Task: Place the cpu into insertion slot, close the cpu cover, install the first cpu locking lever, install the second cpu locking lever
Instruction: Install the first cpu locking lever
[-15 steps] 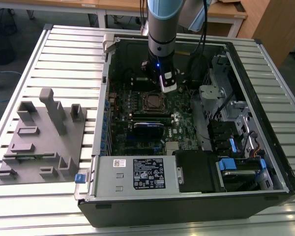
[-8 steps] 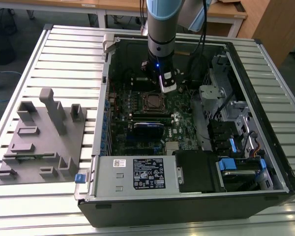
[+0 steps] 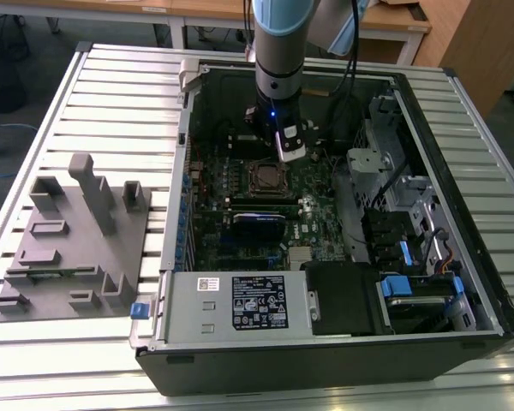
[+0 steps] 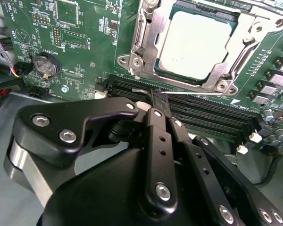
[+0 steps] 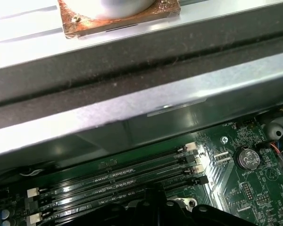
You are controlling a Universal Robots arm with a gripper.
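- Cpu (image 4: 198, 44) lies seated under cpu cover (image 4: 144, 42); likely light, stiff, fragile, best held by edges.
- Gripper (image 4: 158, 107) fingers closed together beside 1 thin locking lever (image 4: 198, 94), apparently holding nothing.

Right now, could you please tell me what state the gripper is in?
Gripper: closed, fingertips meeting at the thin metal lever; whether it actually pinches the lever cannot be told.

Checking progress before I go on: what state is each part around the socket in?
cpu: seated in the socket.
cpu cover: closed down over the cpu.
locking lever: lying low along the socket, latching unclear.
gripper: shut, tips at the lever.
computer case: side open.
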